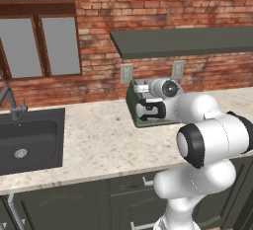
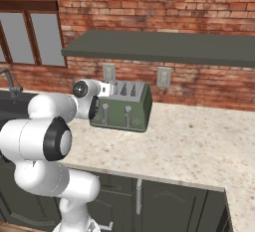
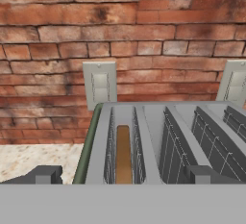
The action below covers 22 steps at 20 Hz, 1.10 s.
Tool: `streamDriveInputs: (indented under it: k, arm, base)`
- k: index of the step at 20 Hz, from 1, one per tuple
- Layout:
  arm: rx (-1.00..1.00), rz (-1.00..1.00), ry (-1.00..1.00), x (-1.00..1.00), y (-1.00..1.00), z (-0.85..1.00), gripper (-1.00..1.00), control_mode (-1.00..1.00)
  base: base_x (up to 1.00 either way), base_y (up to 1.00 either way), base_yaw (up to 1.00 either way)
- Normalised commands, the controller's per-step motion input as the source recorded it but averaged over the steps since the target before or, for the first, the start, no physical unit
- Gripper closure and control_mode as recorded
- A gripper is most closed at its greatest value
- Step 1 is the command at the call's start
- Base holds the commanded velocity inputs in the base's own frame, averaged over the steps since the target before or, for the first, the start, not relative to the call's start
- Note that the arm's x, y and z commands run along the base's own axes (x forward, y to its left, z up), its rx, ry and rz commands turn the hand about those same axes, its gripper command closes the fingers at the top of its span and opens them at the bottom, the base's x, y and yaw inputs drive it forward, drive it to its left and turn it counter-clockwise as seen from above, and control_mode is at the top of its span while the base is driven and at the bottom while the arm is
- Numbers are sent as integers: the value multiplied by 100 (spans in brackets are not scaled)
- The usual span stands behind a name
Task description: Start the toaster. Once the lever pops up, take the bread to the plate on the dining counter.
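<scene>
a: one toaster on the stone surface by the brick wall, one slice of bread sunk in its leftmost slot. levers on the front look up, so i'd say it's not started.

b: pincer hangs spread wide over the slots, holding nothing. i'd come round the front, set one finger on top of the lever under the bread's slot and push straight down till it catches.

a: count: four slots, two wall outlets, one sink.

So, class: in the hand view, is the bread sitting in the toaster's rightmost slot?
No, the bread stands in the leftmost slot of the toaster.
</scene>
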Motion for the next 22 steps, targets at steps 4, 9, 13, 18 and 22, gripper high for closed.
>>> streamDriveInputs:
  k: [4,9,13,18,22]
  arm:
    - [0,0,0,0,0,0,-100,-100]
    - [0,0,0,0,0,0,-100,-100]
    - [0,0,0,0,0,0,-100,-100]
    - [0,0,0,0,0,0,-100,-100]
    - [0,0,0,0,0,0,-100,-100]
  base:
    - [0,0,0]
    - [0,0,0]
    - [0,0,0]
    - [0,0,0]
    - [0,0,0]
